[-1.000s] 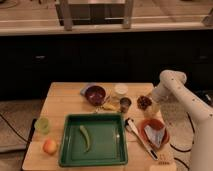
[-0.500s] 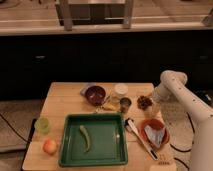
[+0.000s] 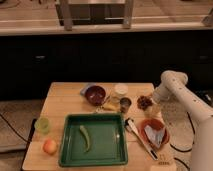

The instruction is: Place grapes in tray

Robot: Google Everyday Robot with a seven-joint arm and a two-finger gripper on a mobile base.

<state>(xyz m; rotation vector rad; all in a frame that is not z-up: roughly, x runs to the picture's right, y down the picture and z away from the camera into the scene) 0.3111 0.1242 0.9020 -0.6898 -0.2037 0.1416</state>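
The grapes [image 3: 144, 101], a small dark reddish cluster, rest on the wooden table at its right side, just right of a small metal cup [image 3: 125, 104]. My gripper [image 3: 152, 108] hangs at the end of the white arm, right next to the grapes on their right and low over the table, open with the grapes not lifted. The green tray [image 3: 107, 145] lies at the front middle of the table, well left of the gripper and nearer the front. A green chili [image 3: 85, 138] lies inside it.
A dark red bowl [image 3: 95, 94] and a white cup [image 3: 120, 90] stand at the back. An orange-red dish [image 3: 150, 126] with a pale cloth and a white utensil [image 3: 141, 139] lie right of the tray. A green cup [image 3: 42, 124] and a peach [image 3: 49, 146] sit at the left.
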